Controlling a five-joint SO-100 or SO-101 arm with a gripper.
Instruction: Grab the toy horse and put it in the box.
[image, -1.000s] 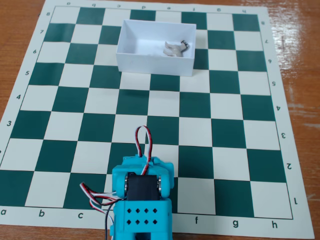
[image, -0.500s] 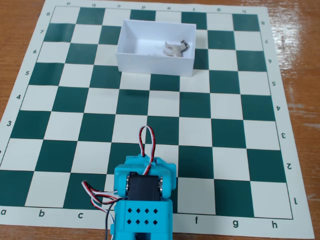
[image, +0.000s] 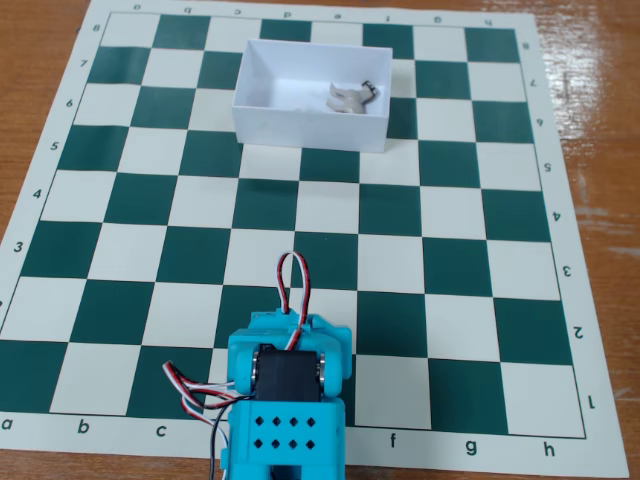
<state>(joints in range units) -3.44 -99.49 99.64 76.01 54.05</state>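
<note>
Bottom centre of the frame, the arm (image: 288, 400) sits folded low, fingers out of sight, so its grip can't be told. Up top, the horse (image: 348, 97) lies inside the box (image: 310, 130), right end: job looks done.

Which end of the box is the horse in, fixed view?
The right end: the toy horse lies inside the box near its right wall. The left part of the floor is bare white.
</note>
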